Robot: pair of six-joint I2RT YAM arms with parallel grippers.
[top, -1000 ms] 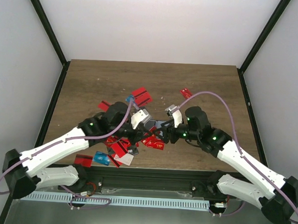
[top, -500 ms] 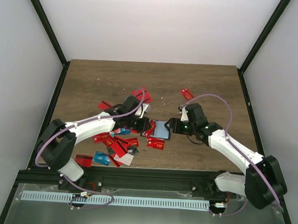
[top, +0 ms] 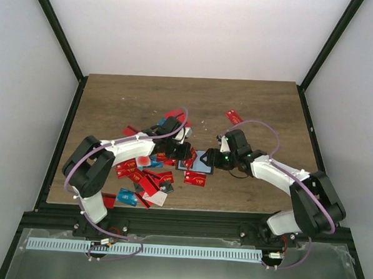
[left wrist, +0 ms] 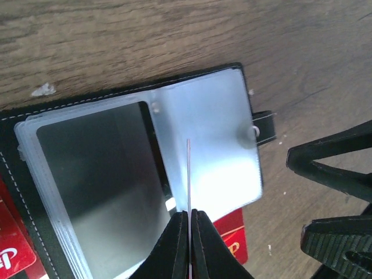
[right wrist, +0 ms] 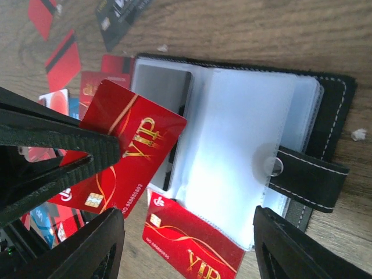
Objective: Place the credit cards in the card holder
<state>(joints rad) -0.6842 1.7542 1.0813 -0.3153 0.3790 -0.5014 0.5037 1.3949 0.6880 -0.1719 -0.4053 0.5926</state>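
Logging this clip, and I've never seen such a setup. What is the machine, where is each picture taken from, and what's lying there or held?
Two robot arms stand at the near edge of a wooden table. One picture looks down from above and behind; the other two come from a camera on each wrist. Red and blue credit cards lie scattered beside an open black card holder. The left gripper is shut on a red card over the holder; the right gripper is open beside it, holding nothing.

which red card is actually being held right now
The red VIP card pinched in the left gripper, above the open card holder; the other cards lie on the table.
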